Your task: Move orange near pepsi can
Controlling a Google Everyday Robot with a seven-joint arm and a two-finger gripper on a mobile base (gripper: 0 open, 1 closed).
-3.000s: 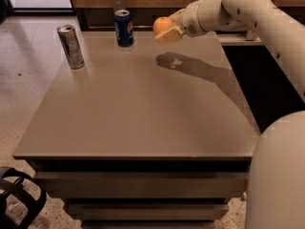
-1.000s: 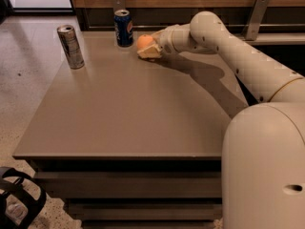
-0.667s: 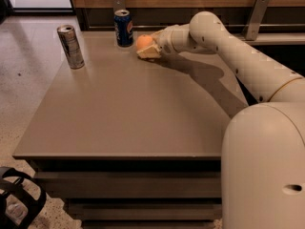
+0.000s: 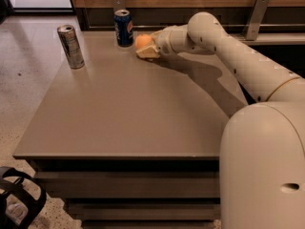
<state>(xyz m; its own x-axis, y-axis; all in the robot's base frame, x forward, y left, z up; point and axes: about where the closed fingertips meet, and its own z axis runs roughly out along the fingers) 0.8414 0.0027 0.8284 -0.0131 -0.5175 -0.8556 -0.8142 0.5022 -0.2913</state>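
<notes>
The orange [image 4: 141, 41] is a round orange fruit at the far middle of the brown table [image 4: 128, 104], low on or just above its top. It lies just right of the pepsi can [image 4: 123, 28], a blue can with a round logo standing upright at the far edge. My gripper [image 4: 146, 46] reaches in from the right and is opening around the orange, its pale fingers [image 4: 148, 52] wrapped below and beside the fruit. A small gap shows between the orange and the can.
A taller silver-grey can [image 4: 70, 46] stands at the table's far left. A wooden wall and a dark ledge run behind the table. My white arm [image 4: 238, 56] crosses the far right corner. A black object [image 4: 16, 199] lies on the floor at the lower left.
Since three seconds ago the gripper has carried the orange left and down, from above the table's far right to beside the pepsi can. Over the last second it has barely moved.
</notes>
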